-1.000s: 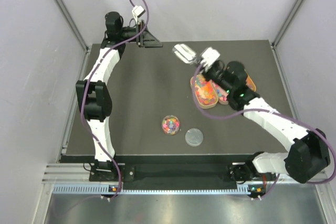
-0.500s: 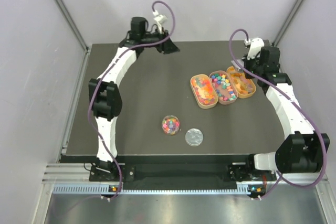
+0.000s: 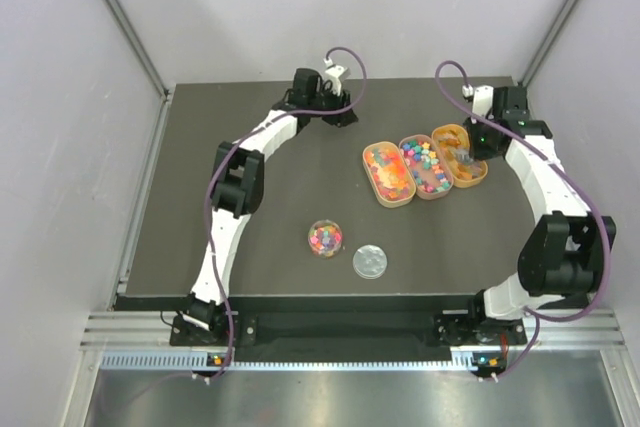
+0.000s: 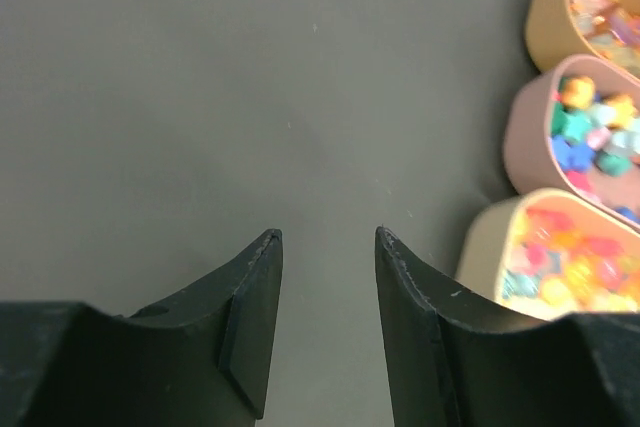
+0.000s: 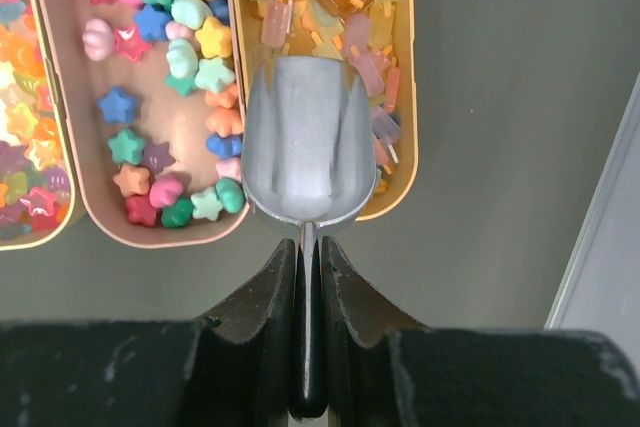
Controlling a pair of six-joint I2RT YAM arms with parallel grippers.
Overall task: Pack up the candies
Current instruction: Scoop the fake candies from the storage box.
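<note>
No readable text, label, brand, number or sign appears in any of the three views, neither on the arms nor on anything lying on the dark grey worktop [image 3: 250, 187].

A lab test cell, I'd say.
Pale panels [image 3: 70, 147] box my dark worktop [image 3: 270, 207]; aluminium rail [image 3: 125, 329] runs along its near edge.

metal scoop [image 5: 300, 137]: handle between the right gripper [image 5: 305, 252] fingers, bowl straight ahead, over near end of rightmost oval tray [image 5: 409, 97]. middle tray [image 5: 165, 132] ahead-left. third tray [image 4: 487, 247] just right of left gripper [image 4: 328, 237]. round clear lid [image 3: 369, 261] beside small round dish [image 3: 312, 238] on dark surface [image 3: 300, 187], well apart from both grippers.
</note>
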